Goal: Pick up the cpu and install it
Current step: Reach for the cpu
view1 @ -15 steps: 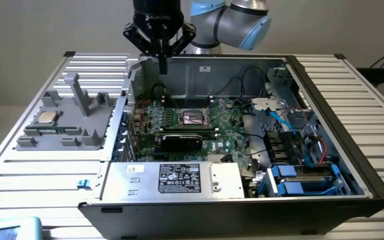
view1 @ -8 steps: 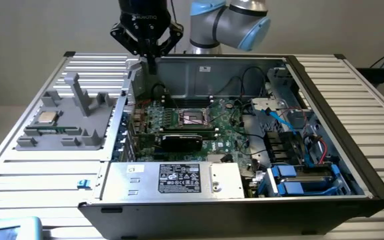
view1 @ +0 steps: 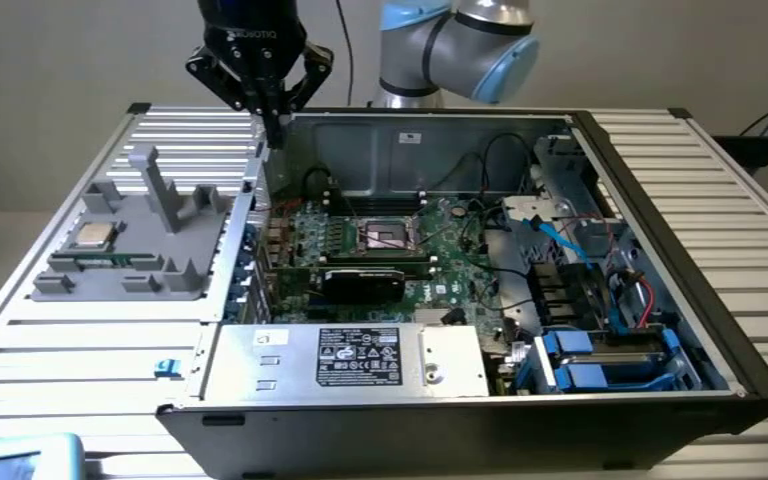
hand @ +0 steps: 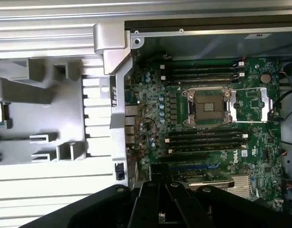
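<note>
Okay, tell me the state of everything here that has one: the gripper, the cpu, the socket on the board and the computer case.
gripper: shut, holding nothing, up over the case's wall on the exterior view's left.
cpu: lying flat in the grey holder, not gripped.
socket: cover swung open, no chip in it.
computer case: side open, board exposed.

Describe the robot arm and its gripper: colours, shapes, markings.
The arm is silver-grey and rounded, with pale-blue joint caps. The gripper is black, with angular linked fingers and small white lettering across its body.
</note>
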`<state>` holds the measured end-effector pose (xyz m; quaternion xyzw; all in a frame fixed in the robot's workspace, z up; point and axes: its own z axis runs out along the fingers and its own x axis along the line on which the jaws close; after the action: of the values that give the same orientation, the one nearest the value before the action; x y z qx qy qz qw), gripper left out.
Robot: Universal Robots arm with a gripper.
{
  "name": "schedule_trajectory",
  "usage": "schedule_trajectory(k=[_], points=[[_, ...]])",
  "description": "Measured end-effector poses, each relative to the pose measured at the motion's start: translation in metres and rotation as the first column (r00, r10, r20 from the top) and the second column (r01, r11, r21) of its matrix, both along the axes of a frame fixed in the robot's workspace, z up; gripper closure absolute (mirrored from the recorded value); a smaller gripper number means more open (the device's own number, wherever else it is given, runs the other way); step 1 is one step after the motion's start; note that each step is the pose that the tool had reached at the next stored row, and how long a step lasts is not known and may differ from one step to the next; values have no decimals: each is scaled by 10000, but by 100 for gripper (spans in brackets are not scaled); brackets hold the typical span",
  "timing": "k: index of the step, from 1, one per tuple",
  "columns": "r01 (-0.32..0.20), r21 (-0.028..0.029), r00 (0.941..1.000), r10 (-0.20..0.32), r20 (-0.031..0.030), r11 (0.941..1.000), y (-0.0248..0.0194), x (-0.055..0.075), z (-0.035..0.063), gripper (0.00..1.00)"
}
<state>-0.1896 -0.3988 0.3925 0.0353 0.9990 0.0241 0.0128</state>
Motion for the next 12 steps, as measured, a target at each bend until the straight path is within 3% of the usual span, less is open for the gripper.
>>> schedule_trajectory(k=[12], points=[[0,0,10000,0,0,10000,2,-537,-21,89]])
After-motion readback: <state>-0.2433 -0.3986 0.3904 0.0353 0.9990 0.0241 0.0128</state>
